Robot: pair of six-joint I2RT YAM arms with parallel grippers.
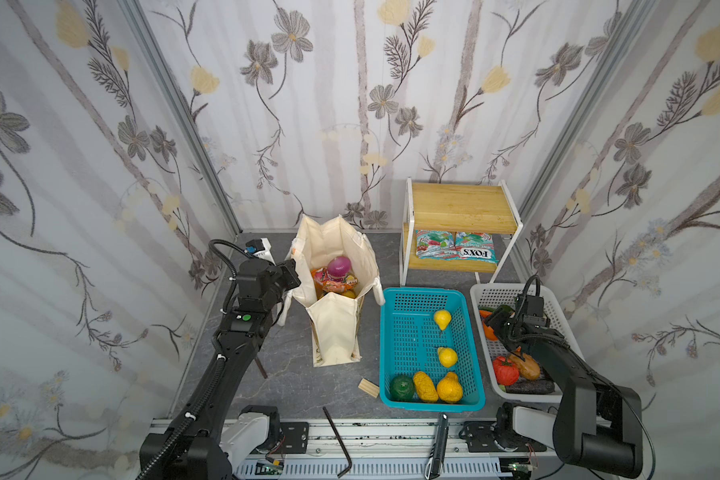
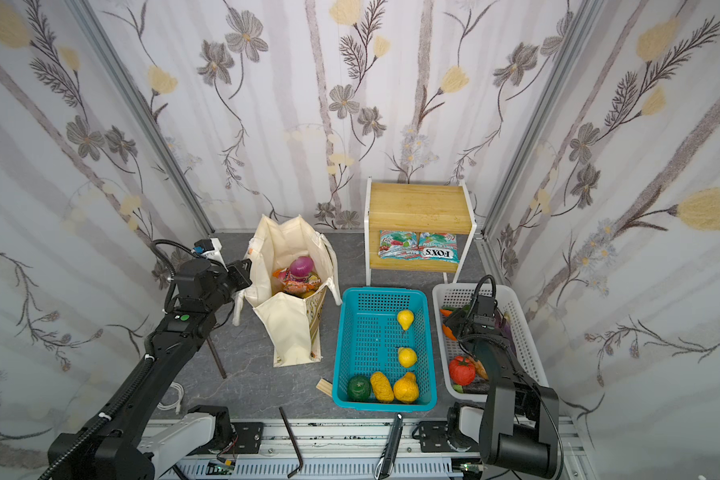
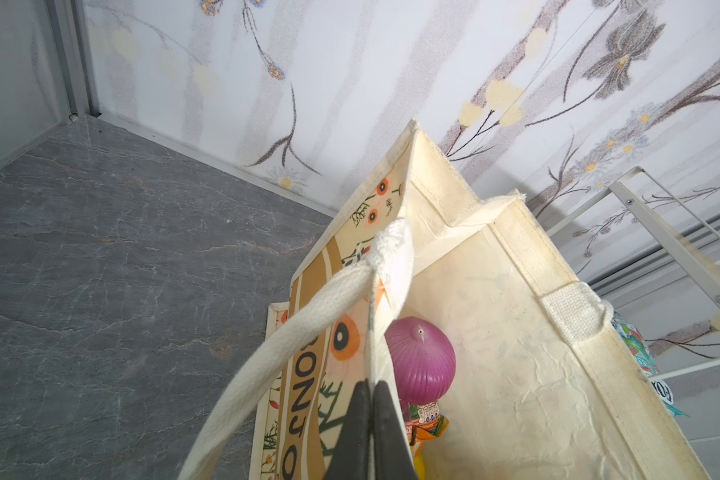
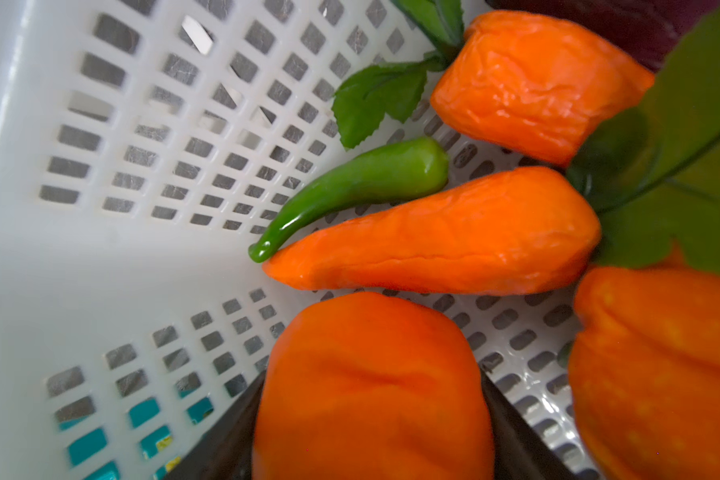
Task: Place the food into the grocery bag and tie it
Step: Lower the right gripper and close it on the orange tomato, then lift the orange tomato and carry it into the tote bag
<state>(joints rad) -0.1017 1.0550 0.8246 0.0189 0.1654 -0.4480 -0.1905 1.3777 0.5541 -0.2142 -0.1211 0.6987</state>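
Tabletop (image 1: 283, 374): left end effector (image 3: 371, 384) pinches bag (image 3: 516, 374) holding onion (image 3: 422, 361); right end effector (image 4: 373, 380) straddles orange (image 4: 371, 424) in basket (image 4: 100, 257).

Twin overhead views, wrist close-ups of bag (image 3: 516, 353), basket (image 4: 100, 257)

Tote bag (image 1: 333, 328) holding onion (image 1: 339, 266), left of fruit basket (image 1: 412, 353), vegetable basket (image 1: 499, 297) rightmost, shelf (image 1: 462, 203) behind
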